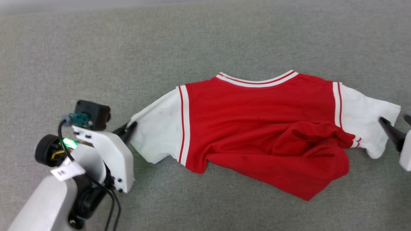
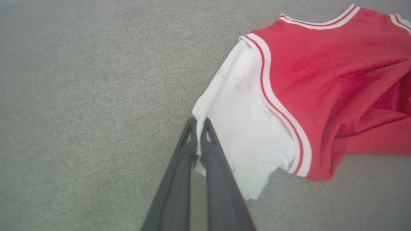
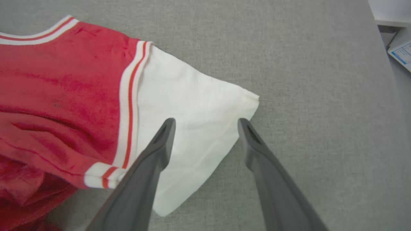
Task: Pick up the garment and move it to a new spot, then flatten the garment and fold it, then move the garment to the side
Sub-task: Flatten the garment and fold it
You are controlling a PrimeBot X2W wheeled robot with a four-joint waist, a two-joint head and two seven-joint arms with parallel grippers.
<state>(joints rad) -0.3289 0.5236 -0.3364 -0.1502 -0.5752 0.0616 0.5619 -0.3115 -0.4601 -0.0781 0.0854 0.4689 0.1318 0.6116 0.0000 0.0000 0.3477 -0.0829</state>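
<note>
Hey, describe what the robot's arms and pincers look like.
Its left arm has glossy white shells over black joints, black cable, glowing green light, teal connector, white tag, black box. The left pincer and right pincer: two long tapering dark grey fingers each, cut-outs near tips.

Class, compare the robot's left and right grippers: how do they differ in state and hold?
The left gripper is shut, pinching the edge of one white sleeve of the garment; the right gripper is open and holds nothing. The left gripper's fingers meet at the tips; the right gripper's stand apart over the other sleeve's end. Both have dark fingers.
</note>
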